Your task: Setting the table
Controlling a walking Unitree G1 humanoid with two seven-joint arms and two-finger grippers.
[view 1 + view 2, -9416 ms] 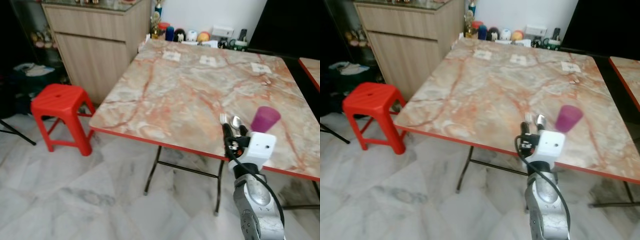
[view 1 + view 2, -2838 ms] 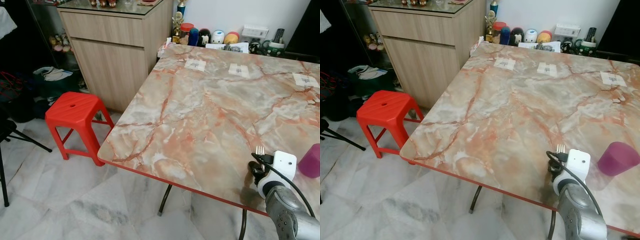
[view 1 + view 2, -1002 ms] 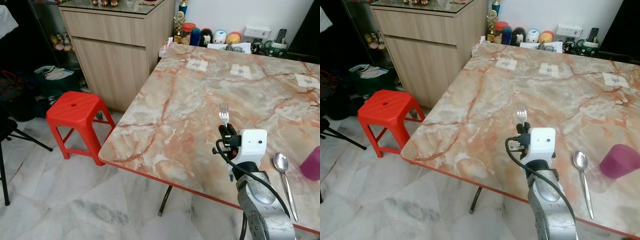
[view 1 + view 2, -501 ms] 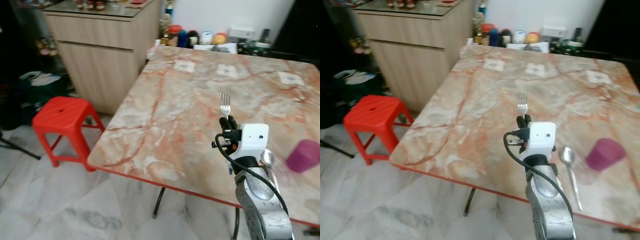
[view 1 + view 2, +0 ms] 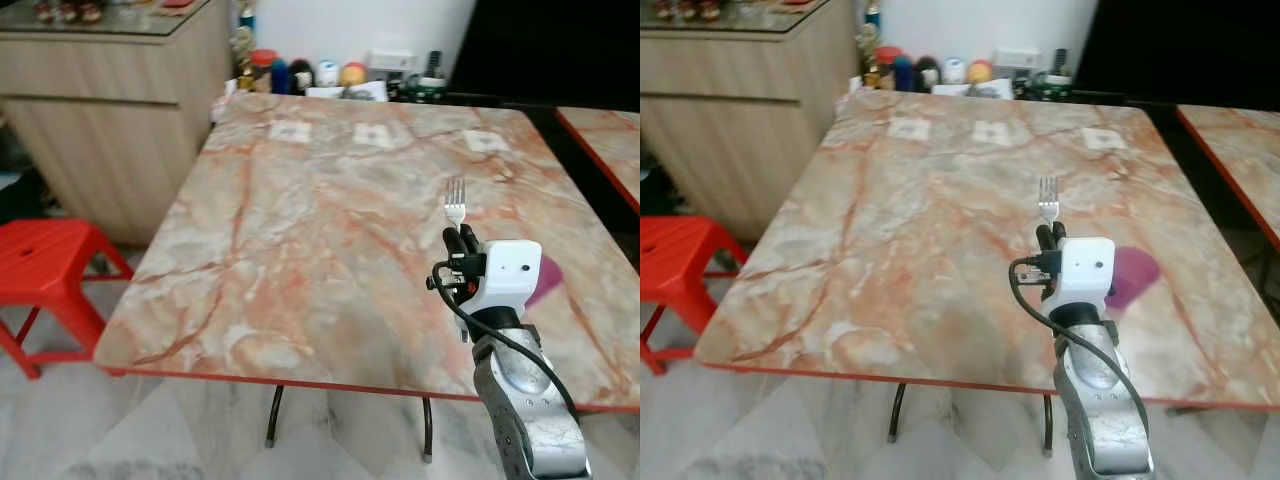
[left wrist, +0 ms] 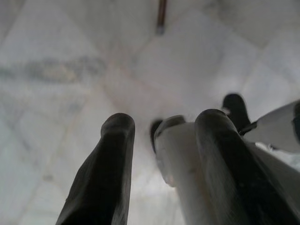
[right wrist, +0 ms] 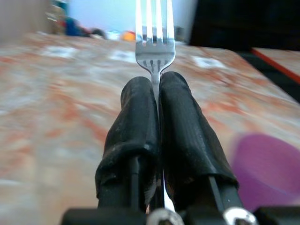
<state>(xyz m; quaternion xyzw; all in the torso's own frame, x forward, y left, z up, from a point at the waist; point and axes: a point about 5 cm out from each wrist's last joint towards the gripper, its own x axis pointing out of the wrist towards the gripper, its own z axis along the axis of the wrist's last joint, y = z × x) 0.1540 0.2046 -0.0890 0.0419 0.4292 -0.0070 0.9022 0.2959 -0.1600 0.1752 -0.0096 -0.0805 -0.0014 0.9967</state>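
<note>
Marble-look table (image 5: 300,230) with red edging fills my view, wooden cabinet (image 5: 90,110) and red stool (image 5: 35,270) to its left. My right gripper (image 5: 460,240) pinches fork (image 5: 455,203) level above tabletop, purple cup (image 5: 1132,272) just beside. Left gripper (image 6: 164,136) fingers apart over floor.

My right hand (image 5: 462,238) hides the fork (image 5: 455,203) handle. My wrist covers part of the purple cup (image 5: 1134,274). Objects along the desk (image 5: 300,220) far edge are too small to identify.

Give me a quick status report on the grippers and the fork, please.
Right gripper shut on fork, tines forward, above the marble table. Left gripper open, low over the floor. Purple cup just beyond the right wrist.
</note>
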